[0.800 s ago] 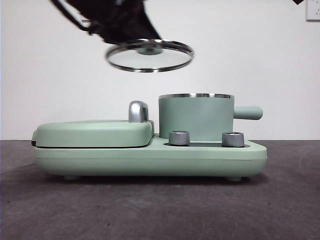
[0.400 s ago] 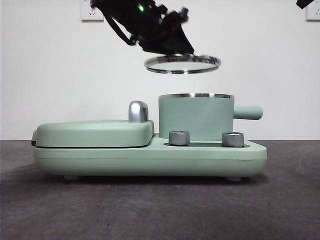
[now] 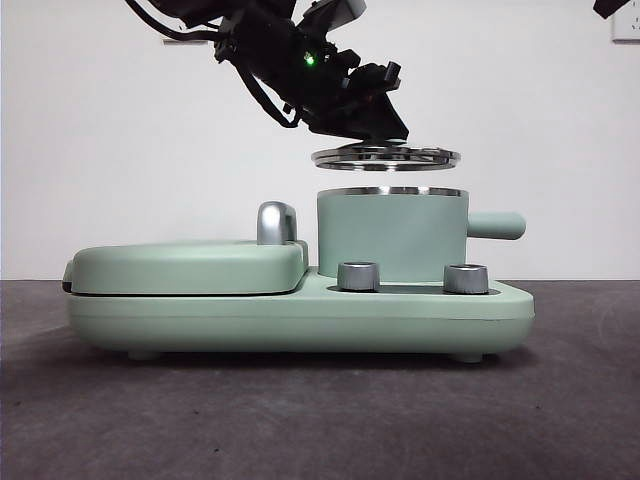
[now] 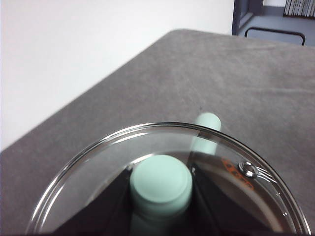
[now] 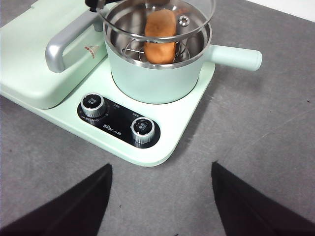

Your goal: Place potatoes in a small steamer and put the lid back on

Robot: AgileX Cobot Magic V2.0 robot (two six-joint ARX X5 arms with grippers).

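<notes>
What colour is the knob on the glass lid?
Mint green. The knob on the lid shows best in the left wrist view, gripped by the left pincer.

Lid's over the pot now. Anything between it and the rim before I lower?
Nothing visible. The left gripper holds the lid just above the small steamer; the potato sits below the rim.

The potato [image 5: 160, 36] is lying inside the steamer [image 5: 156, 73], which is sitting on the green cooker [image 5: 170, 130]. The glass lid [image 5: 156, 19] is hovering just above the rim. The right gripper [image 5: 161, 206] is hanging open, well apart.
</notes>
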